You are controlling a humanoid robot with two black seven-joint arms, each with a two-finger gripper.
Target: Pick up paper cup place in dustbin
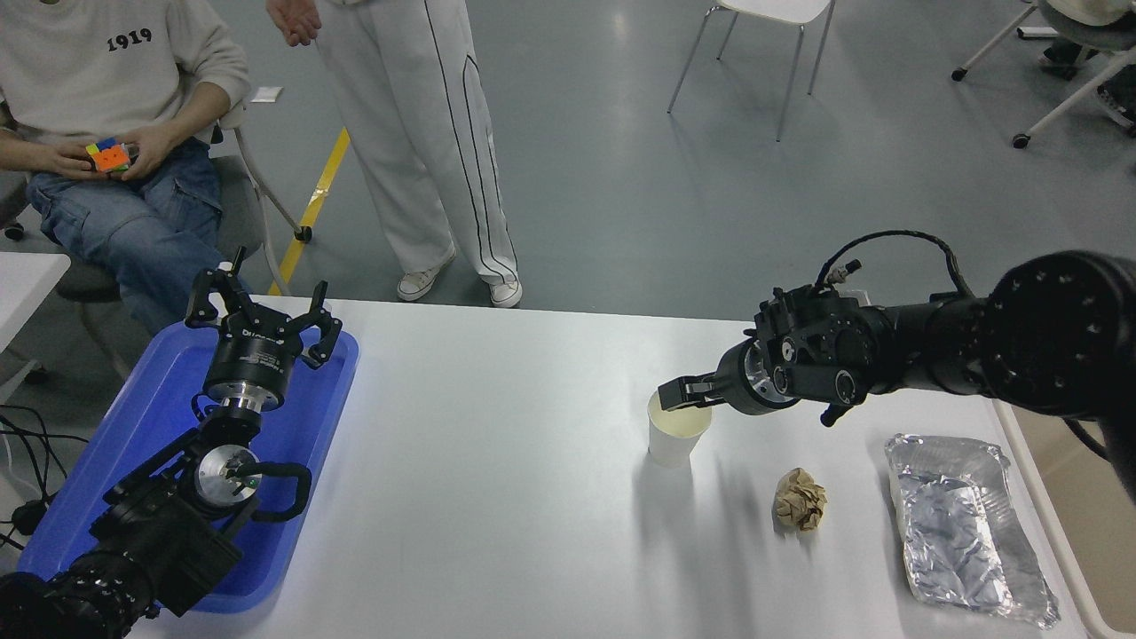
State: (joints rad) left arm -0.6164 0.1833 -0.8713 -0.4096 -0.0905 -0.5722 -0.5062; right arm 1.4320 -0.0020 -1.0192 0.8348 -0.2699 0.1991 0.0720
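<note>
Right gripper at paper cup rim, grip unclear | paper ball, foil container nearby

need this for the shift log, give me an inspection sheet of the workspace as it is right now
Surface: white table, dry, nothing spilled.
Job's things: paper cup upright, mid-table; dustbin rim just visible at right edge.
Clutter: crumpled paper ball, foil container, blue tray at left.
Hands: right hand at the cup's rim, closure unclear; left hand open, parked over the tray.
Cables: black cable looping over right wrist; loose cables beside the table, left.
Surroundings: two people at far side, chairs behind.
</note>
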